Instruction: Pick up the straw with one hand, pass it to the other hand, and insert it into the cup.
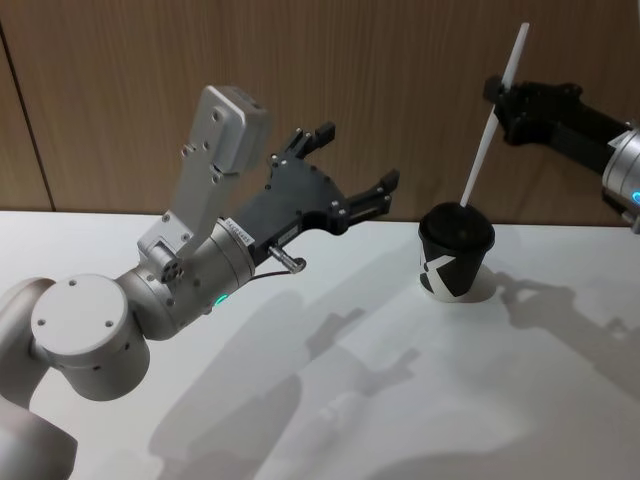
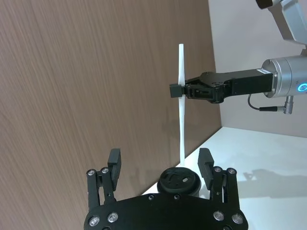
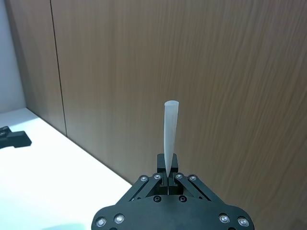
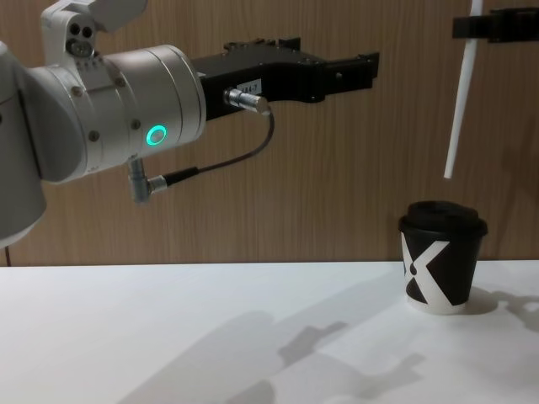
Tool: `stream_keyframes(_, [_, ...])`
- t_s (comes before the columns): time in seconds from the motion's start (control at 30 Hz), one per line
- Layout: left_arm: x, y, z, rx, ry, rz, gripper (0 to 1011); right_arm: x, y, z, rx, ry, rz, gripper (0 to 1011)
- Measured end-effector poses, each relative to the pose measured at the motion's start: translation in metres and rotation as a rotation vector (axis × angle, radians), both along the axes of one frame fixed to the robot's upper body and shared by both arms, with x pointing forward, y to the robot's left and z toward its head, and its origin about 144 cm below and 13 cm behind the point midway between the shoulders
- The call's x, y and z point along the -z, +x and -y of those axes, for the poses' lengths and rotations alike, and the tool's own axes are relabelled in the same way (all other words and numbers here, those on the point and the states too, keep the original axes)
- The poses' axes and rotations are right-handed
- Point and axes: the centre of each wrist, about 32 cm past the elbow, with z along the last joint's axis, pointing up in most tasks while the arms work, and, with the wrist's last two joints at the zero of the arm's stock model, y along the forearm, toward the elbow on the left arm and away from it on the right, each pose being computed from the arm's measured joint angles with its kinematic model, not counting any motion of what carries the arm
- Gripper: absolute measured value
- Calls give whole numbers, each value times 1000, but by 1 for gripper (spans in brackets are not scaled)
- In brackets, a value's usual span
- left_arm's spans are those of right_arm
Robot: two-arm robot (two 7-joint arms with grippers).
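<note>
Right pincer point(image 1: 508, 98) holding the straw point(image 1: 490, 125) above the cup point(image 1: 455, 252).

It is gripping the straw's upper part, lower end hanging just over the lid, not yet inside; the handover looks done and insertion remains. Left pincer point(image 1: 350, 165) is hovering wide open, empty, beside the cup standing on the bench point(image 1: 300, 400).

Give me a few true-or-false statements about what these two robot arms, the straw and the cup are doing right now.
1. The right gripper holds the straw. True.
2. The straw's lower tip is pushed deep into the cup. False: the chest view shows it hanging above the lid.
3. The left gripper has its jaws shut on the cup. False: its jaws are open and empty.
4. The cup stands upright on the white table. True.
</note>
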Motion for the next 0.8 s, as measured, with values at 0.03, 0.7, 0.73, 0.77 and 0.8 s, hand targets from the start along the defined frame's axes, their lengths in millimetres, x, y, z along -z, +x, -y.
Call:
stream_keyframes(0.03, [0,0,0,0,0,0,1003,0,0,1,2,-4,-2,7])
stream_keyframes(0.7, [0,0,0,0,0,0,1003,6,4,5,1,-38,-38,7])
stream_keyframes(0.73, [0,0,0,0,0,0,1003,6,4,5,1,-38,-39,7])
stream_keyframes(0.77, [0,0,0,0,0,0,1003,7,4,5,1,-40,-42,7])
stream_keyframes(0.8, [0,0,0,0,0,0,1003,7,4,5,1,-40,-43,7])
